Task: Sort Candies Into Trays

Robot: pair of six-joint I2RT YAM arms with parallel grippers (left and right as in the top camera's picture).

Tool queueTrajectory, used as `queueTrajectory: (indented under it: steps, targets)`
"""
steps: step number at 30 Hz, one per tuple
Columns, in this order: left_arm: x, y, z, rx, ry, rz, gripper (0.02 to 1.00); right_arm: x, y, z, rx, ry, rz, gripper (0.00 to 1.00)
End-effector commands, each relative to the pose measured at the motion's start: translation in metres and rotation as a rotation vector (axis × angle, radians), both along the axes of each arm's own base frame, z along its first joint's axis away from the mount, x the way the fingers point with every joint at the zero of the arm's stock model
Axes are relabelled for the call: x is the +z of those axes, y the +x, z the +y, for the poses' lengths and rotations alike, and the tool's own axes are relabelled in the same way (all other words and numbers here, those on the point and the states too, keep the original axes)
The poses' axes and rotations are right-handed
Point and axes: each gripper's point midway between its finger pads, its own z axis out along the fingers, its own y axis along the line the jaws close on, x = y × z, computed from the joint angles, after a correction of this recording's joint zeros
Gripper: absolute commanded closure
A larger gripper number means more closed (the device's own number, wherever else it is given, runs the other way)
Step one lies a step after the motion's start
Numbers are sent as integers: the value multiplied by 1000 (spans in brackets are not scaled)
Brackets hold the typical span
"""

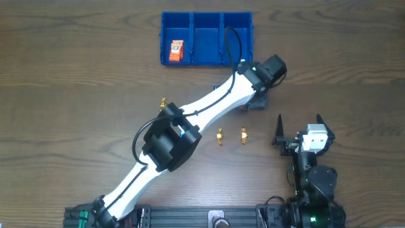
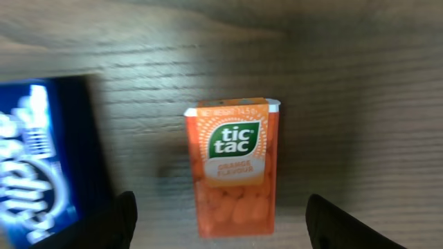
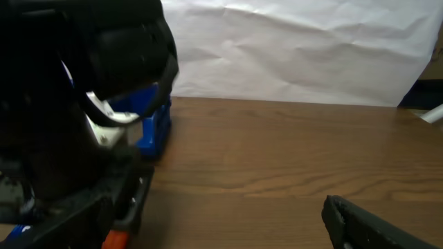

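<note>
Top view, one tray (image 1: 192, 38), one orange box (image 1: 176, 50) inside

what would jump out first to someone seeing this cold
The left arm stretches diagonally across the wooden table, with the open left gripper hovering over an orange candy box lying on the wood. At the far side sits a blue three-compartment tray with a second orange box in the compartment at the top view's left. Three gold-wrapped candies lie mid-table.
</note>
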Motion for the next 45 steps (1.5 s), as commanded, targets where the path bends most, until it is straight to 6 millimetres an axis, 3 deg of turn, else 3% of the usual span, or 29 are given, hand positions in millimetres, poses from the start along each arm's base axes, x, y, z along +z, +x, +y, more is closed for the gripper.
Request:
queueTrajectory:
  steps: [1,11,20,27,31,35,41,45]
  targets:
    - [-7,0,-3,5,-8,11,224,-2,0,1,4,-12,4,3]
    - [-27,-2,-1,5,17,31,277,-2,0,1,4,-12,4,3]
    - [-30,-1,1,7,29,28,638,-2,0,1,4,-12,4,3]
    - [-23,3,-3,-1,24,4,684,-2,0,1,4,-12,4,3]
    - [9,12,-6,-9,-3,-61,689,-2,0,1,4,-12,4,3]
    - [66,37,10,15,-13,-194,691,-2,0,1,4,-12,4,3]
    - [149,81,63,50,-40,-348,700,-2,0,1,4,-12,4,3]
    - [180,108,112,96,-50,-380,695,-2,0,1,4,-12,4,3]
